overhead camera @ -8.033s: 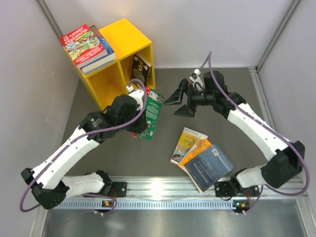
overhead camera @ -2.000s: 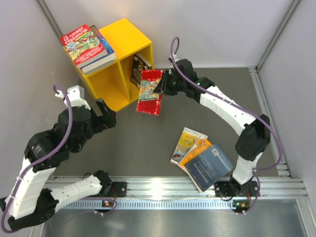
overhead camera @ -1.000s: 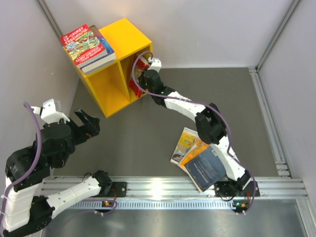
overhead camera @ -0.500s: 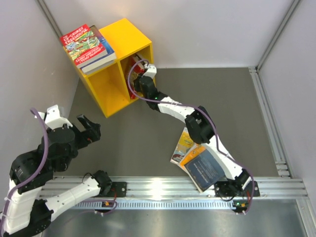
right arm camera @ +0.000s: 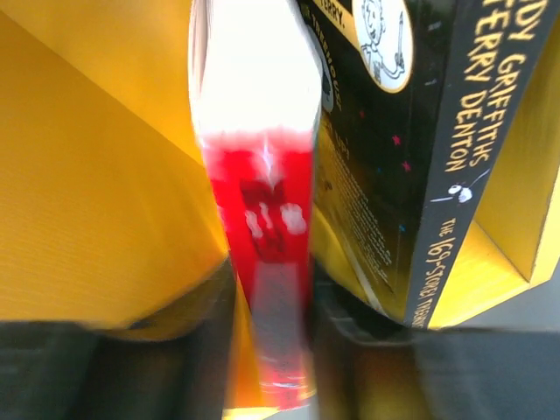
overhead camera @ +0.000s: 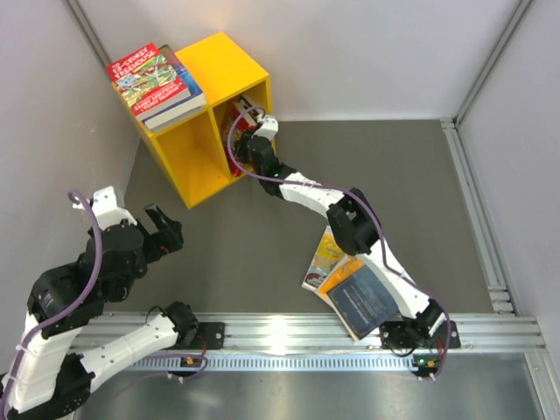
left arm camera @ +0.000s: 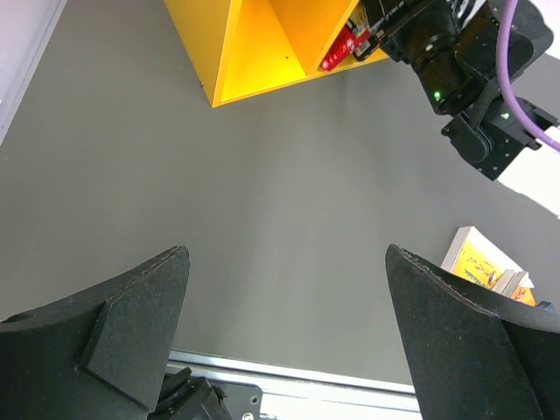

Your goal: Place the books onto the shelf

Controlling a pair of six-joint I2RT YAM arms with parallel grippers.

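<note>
Where your right tool (overhead camera: 248, 131) is: reaching into the right compartment of the yellow shelf (overhead camera: 223, 57), with its arm stretched across the grey surface (overhead camera: 245, 245).
Right tool's state: in your right wrist view its two dark fingers (right arm camera: 203, 339) are opening on either side of a red book (right arm camera: 262, 227), so it is letting go of that book's near edge.
Red book: it stands on edge inside the right compartment, with a yellow wall on one side and a black book (right arm camera: 385, 175) on the other. Glare washes out its far part.
Black book: it is in the same compartment, leaning just beside the red book. You can read "Terry Denton" in yellow on its spine.
Shelf: it has two side-by-side compartments parted by a divider (overhead camera: 213, 131). It sits at the far left of the surface, with its openings facing the arms.
Shelf top: a stack of books (overhead camera: 153, 83) lies flat on the left half and overhangs the edge. A red cartoon "Treehouse" cover is uppermost, with a blue one beneath.
Surface pile: three overlapping books lie flat near the right arm's base. The dark blue book (overhead camera: 372, 293) is on top, the orange book (overhead camera: 344, 267) is under it, and the yellow-and-white book (overhead camera: 325, 249) is farthest out. The right arm passes above them.
Left tool (overhead camera: 162, 229): its jaws are spread wide and hold nothing. It hangs above the surface at the near left, well apart from the shelf.
</note>
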